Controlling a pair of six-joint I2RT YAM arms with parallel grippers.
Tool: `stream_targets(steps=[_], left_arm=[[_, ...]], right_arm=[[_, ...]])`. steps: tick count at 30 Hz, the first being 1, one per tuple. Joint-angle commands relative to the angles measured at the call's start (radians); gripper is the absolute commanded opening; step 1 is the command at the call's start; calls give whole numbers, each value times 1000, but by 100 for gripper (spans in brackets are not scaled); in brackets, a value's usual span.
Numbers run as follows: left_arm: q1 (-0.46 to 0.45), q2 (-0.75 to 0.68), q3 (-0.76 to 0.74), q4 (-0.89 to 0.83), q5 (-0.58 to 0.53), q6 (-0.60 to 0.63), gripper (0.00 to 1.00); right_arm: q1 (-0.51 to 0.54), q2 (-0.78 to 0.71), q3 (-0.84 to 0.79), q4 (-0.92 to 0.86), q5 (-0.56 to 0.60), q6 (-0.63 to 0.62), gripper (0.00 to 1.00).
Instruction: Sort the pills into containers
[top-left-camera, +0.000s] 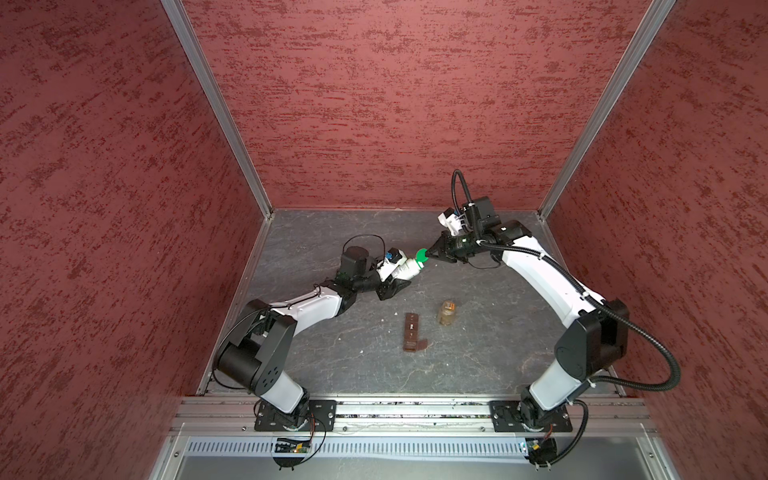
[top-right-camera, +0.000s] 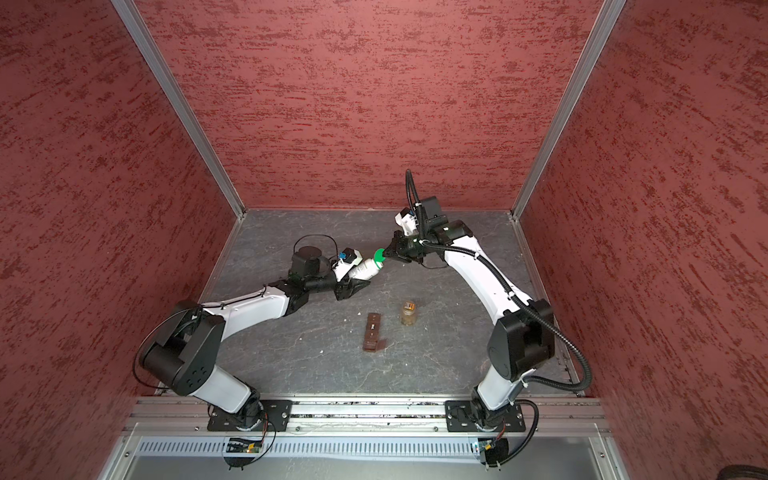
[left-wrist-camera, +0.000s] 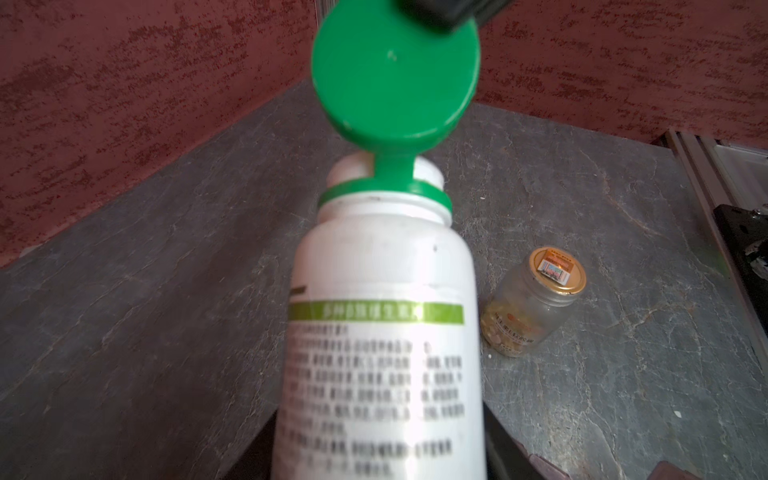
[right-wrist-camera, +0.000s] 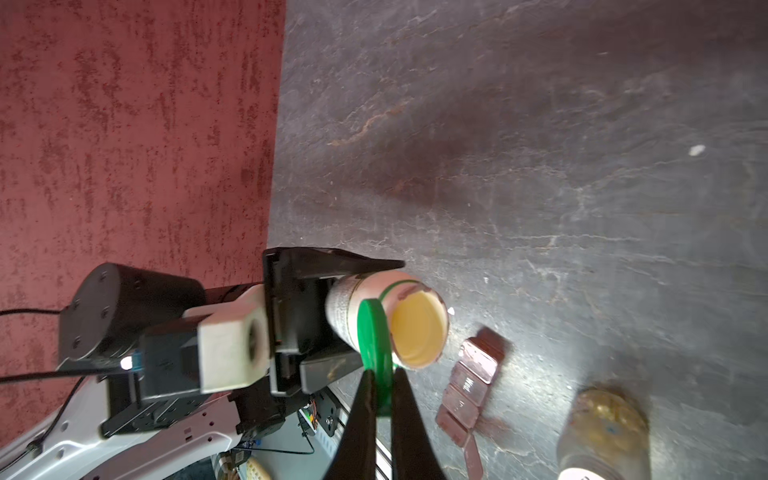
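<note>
L end effector (top-left-camera: 403, 276) grips white bottle (left-wrist-camera: 382, 266) — R end effector (right-wrist-camera: 383, 376) pinches green cap (left-wrist-camera: 395, 79).

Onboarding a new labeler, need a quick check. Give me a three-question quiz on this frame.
1. True or false: the green cap of the white bottle is flipped open on its hinge.
2. The right arm's jaws are shut on: A) the green cap, B) a spoon, C) nothing.
3. Short answer: whose jaws hold the white bottle by its body?

Key: 1 true. 2 A. 3 the left arm's jaws.
</note>
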Motion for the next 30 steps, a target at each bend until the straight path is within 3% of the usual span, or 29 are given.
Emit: stream_targets(steps=[1, 3, 4, 8, 18, 30], left_arm=[[3, -42, -4, 48, 19, 1, 57], [3, -43, -4, 44, 24, 4, 54], [3, -43, -1, 40, 33, 7, 47], [3, -28, 3, 44, 45, 5, 34], [3, 11, -47, 170, 44, -40, 76], [10, 193, -75, 713, 172, -296, 89]], right_arm=[[-13, -15, -6, -36, 69, -26, 4], [-15, -17, -9, -36, 69, -26, 4], [-14, -17, -12, -33, 67, -25, 4], [-15, -24, -22, -7, 42, -12, 3], [-14, -27, -18, 14, 0, 6, 3], [-15, -50, 7, 70, -121, 60, 3]])
